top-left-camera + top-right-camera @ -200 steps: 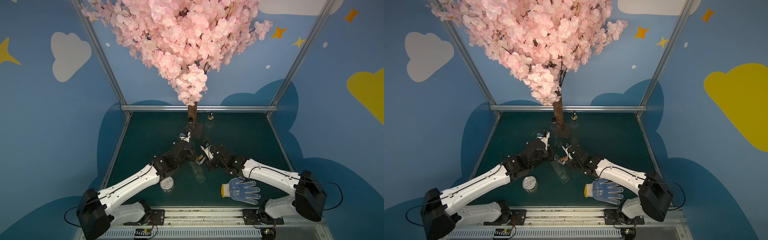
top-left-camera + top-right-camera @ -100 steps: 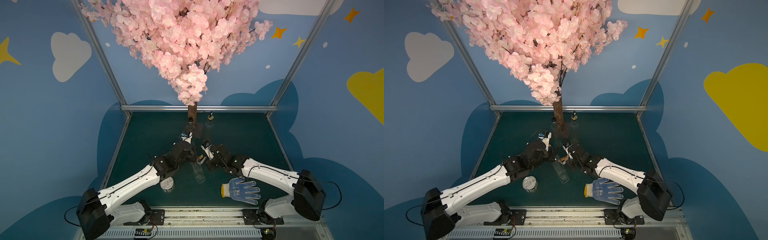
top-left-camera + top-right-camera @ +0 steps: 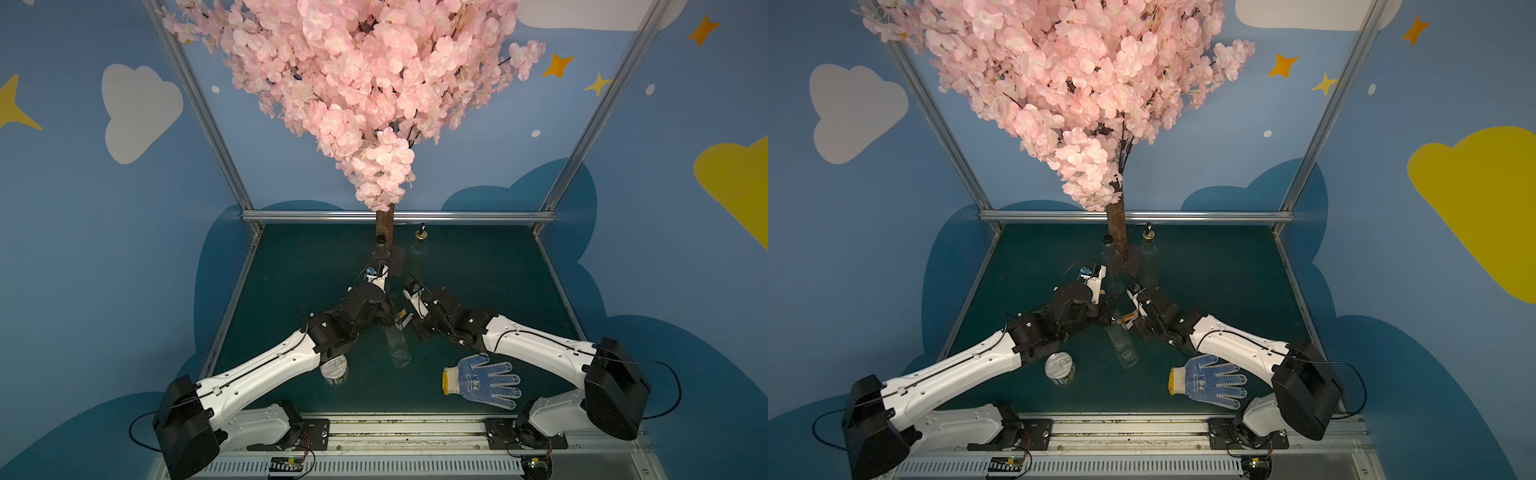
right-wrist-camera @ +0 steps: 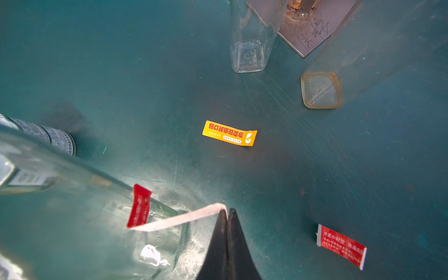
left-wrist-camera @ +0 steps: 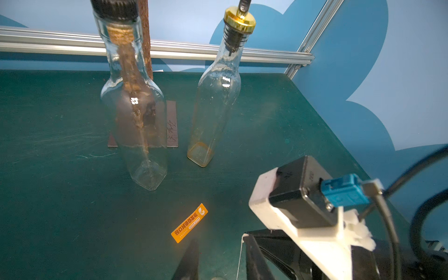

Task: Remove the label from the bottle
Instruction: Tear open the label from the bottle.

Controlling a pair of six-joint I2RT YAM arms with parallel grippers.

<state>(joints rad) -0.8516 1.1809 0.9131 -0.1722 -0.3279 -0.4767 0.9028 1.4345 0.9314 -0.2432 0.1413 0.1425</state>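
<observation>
A clear glass bottle (image 3: pixel 397 347) (image 3: pixel 1125 349) leans in the middle of the green table. My left gripper (image 3: pixel 384 316) (image 5: pixel 219 240) is shut on its neck, and its dark fingers (image 5: pixel 191 259) stand either side of the glass. A red label (image 4: pixel 139 206) wraps the bottle (image 4: pixel 80 208) near its mouth. One pale strip of the label (image 4: pixel 184 218) is peeled away and stretches to my right gripper (image 4: pixel 228 213) (image 3: pixel 409 318), which is shut on its end. In both top views the strip (image 3: pixel 1126 319) bridges the two grippers.
Two empty glass bottles (image 5: pixel 135 109) (image 5: pixel 215 97) stand upright at the back beside the tree trunk (image 3: pixel 384 226). An orange label (image 4: pixel 229 133) (image 5: pixel 189 223) and a red label (image 4: pixel 341 246) lie loose on the table. A tin can (image 3: pixel 333 370) and a blue-dotted glove (image 3: pixel 482 380) lie near the front.
</observation>
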